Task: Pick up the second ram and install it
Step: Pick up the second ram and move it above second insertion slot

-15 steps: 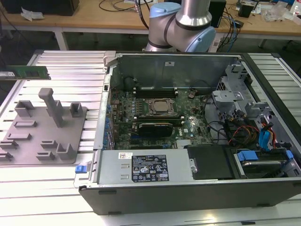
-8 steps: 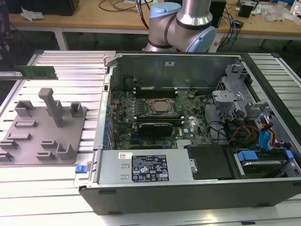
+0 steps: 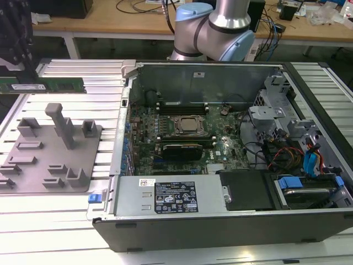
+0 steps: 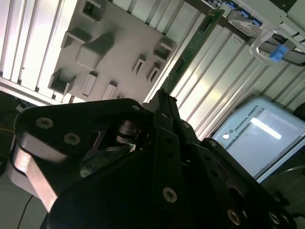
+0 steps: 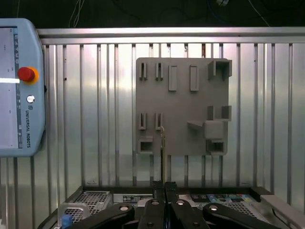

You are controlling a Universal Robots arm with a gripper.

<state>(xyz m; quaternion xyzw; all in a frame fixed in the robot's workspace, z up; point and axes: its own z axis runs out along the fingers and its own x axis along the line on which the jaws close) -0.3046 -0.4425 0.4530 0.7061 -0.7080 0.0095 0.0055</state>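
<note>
Pincer (image 3: 15, 70): pinching the ram (image 3: 55, 85) edge-on, fingers pressed against it.
Ram: level in the air over the fixture (image 3: 49, 149) and table (image 3: 49, 221), at the exterior view's left of the case (image 3: 220, 232).

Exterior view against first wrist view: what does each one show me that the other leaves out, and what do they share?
Exterior view: the open inside of the case with its motherboard, the arm behind it, and the flat green face of the ram. First wrist view: a grey control panel with a red button, and the ram seen edge-on as a thin line. Shared: the ram clamped in the tool, the grey plate, the ribbed table and the case.
</note>
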